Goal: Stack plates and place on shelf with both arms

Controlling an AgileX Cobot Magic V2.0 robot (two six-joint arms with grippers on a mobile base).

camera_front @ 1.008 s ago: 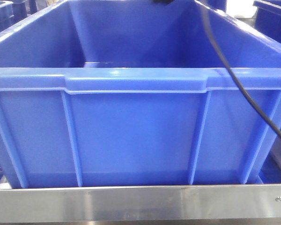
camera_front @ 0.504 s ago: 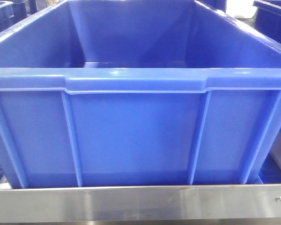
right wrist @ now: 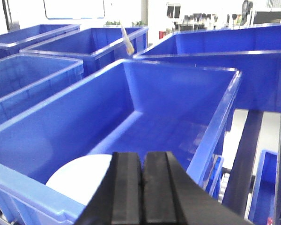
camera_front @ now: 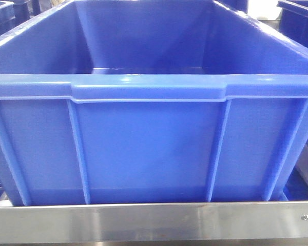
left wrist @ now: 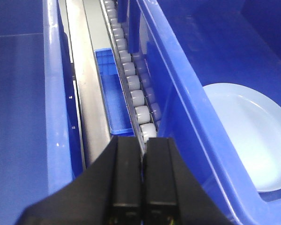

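A pale bluish-white plate (left wrist: 253,136) lies flat on the floor of the big blue crate (camera_front: 149,148). The right wrist view shows the plate (right wrist: 79,180) near the crate's front wall. I cannot tell whether it is a single plate or a stack. My left gripper (left wrist: 144,140) is shut and empty, hanging over the rollers just outside the crate's left wall. Shut and empty too, my right gripper (right wrist: 142,154) is above the crate's near rim, just right of the plate. The steel shelf (camera_front: 154,223) runs along the bottom of the front view. No gripper shows there.
A line of grey rollers (left wrist: 133,86) and a steel rail (left wrist: 86,93) run beside the crate, with a small blue tray (left wrist: 112,93) between them. More blue crates (right wrist: 37,70) stand to the left and behind (right wrist: 234,51).
A black cable that hung across the right side of the front view a second ago has left the view. The crate and shelf have not moved.
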